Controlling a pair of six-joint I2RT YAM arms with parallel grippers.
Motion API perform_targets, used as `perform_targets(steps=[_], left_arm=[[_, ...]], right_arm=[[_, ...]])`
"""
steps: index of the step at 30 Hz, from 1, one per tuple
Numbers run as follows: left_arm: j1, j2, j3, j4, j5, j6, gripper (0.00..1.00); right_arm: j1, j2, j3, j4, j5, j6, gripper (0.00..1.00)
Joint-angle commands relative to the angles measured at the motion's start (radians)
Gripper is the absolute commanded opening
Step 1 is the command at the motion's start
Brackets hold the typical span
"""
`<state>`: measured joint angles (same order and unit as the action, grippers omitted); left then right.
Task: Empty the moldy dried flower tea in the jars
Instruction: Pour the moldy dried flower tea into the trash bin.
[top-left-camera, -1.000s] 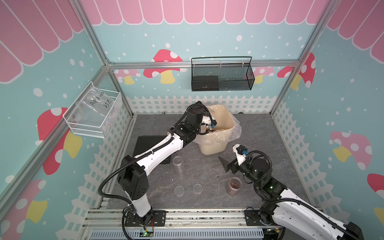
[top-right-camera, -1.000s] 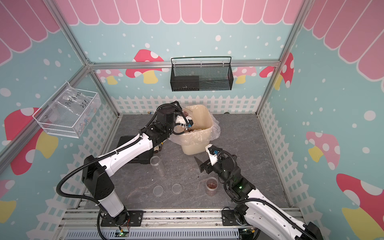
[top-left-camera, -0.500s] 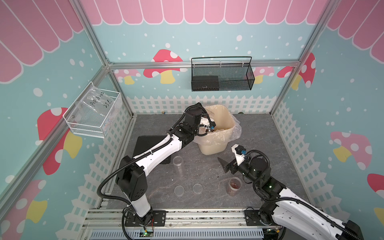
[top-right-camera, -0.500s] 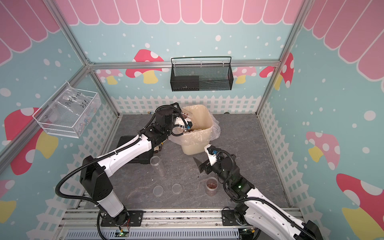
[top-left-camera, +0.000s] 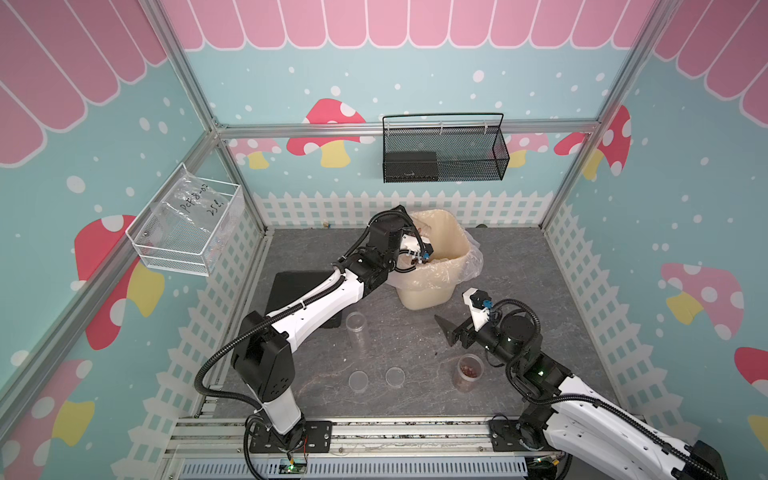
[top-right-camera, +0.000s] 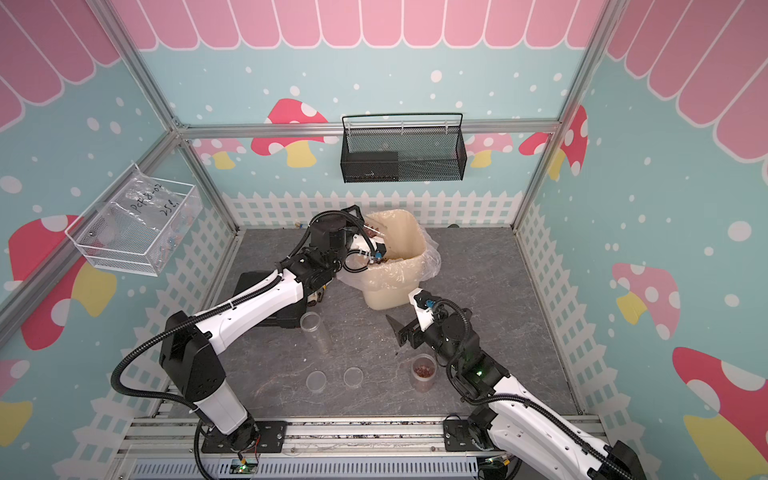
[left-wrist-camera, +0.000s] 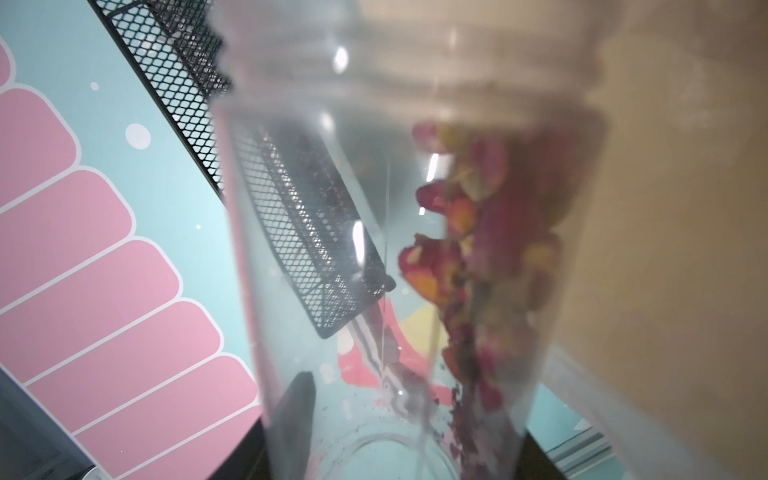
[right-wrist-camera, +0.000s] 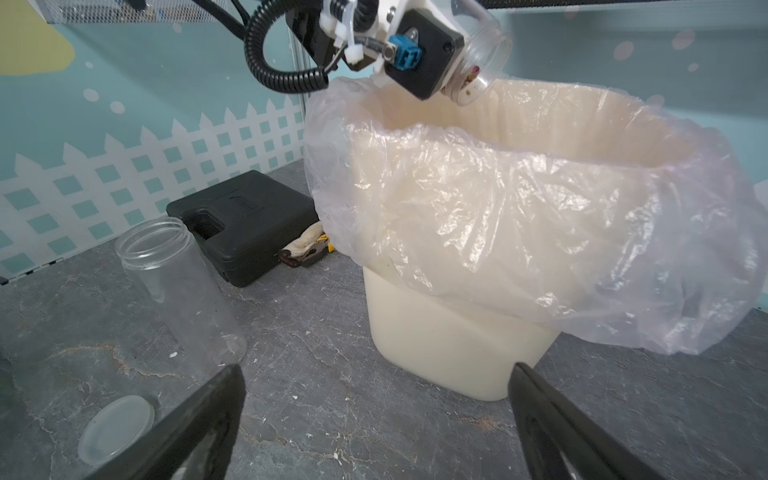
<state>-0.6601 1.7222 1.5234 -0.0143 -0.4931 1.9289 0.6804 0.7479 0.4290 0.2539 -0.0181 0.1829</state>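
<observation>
— Where is the left pincer (top-left-camera: 415, 249)?

— Over the cream bin (top-left-camera: 432, 291), which stands near the middle of the surface's (top-left-camera: 540, 291) back edge with a clear bag folded over its rim. The pincer is clamped on a clear jar (right-wrist-camera: 482, 50), tipped so that its mouth slants down above the bin's opening.

— And the moldy dried flower tea (left-wrist-camera: 490, 249)?

— In the left wrist view, reddish and pinkish petals lie along one side of that jar's wall, with fine crumbs near its base. One dark finger (left-wrist-camera: 295, 415) shows through the plastic.

— The right pincer (top-left-camera: 446, 330)?

— Spread wide and holding nothing. It hangs above the surface between the bin and the front edge. In the right wrist view its two black fingers frame the foot of the bin and touch nothing.

— Any other jars?

— Two. A tall one (top-left-camera: 356, 328) stands upright and looks empty beside a black case (top-left-camera: 291, 291), toward the left edge. A shorter one (top-left-camera: 469, 372) stands close beside the right arm, nearer the front edge, with reddish tea in its lower part.

— Lids?

— Two flat round translucent lids (top-left-camera: 358, 380) (top-left-camera: 395, 376) lie side by side near the front edge — apart from each other and from every jar.
</observation>
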Motion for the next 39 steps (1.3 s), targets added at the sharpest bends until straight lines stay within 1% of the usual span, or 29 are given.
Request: perform_targets(steps=[1, 4, 7, 9, 12, 14, 17, 21, 22, 25, 29, 33, 39], left_arm=[[0.014, -0.051, 0.046, -0.103, 0.054, -0.090, 0.00], [0.022, -0.063, 0.080, -0.215, 0.089, -0.209, 0.00], [0.033, -0.076, 0.105, -0.315, 0.137, -0.298, 0.00], [0.041, -0.080, 0.113, -0.348, 0.156, -0.332, 0.00], [0.050, -0.080, 0.114, -0.366, 0.163, -0.343, 0.00], [0.057, -0.079, 0.117, -0.374, 0.168, -0.355, 0.00], [0.060, -0.076, 0.127, -0.387, 0.214, -0.384, 0.00], [0.064, -0.075, 0.127, -0.386, 0.247, -0.409, 0.00], [0.064, -0.076, 0.127, -0.387, 0.254, -0.416, 0.00], [0.068, -0.076, 0.122, -0.379, 0.275, -0.430, 0.00], [0.068, -0.074, 0.113, -0.359, 0.292, -0.436, 0.00], [0.069, -0.073, 0.112, -0.355, 0.291, -0.436, 0.00], [0.069, -0.078, 0.104, -0.343, 0.302, -0.442, 0.00]], right_arm=[[-0.008, 0.000, 0.064, 0.023, -0.040, 0.042, 1.00], [-0.022, 0.016, 0.116, 0.011, -0.065, 0.094, 1.00], [-0.047, 0.043, 0.183, -0.009, -0.124, 0.163, 1.00], [-0.068, 0.055, 0.228, -0.020, -0.138, 0.221, 1.00], [-0.121, 0.091, 0.302, -0.039, -0.167, 0.325, 1.00], [-0.178, 0.144, 0.369, -0.046, -0.249, 0.397, 1.00], [-0.261, 0.240, 0.461, -0.048, -0.373, 0.517, 1.00], [-0.341, 0.363, 0.559, -0.022, -0.499, 0.635, 0.99], [-0.352, 0.395, 0.583, -0.020, -0.517, 0.666, 0.97], [-0.368, 0.463, 0.609, 0.066, -0.585, 0.738, 0.90], [-0.372, 0.537, 0.616, 0.170, -0.652, 0.871, 0.77], [-0.372, 0.578, 0.602, 0.280, -0.697, 0.986, 0.71], [-0.372, 0.621, 0.606, 0.367, -0.734, 1.077, 0.63]])
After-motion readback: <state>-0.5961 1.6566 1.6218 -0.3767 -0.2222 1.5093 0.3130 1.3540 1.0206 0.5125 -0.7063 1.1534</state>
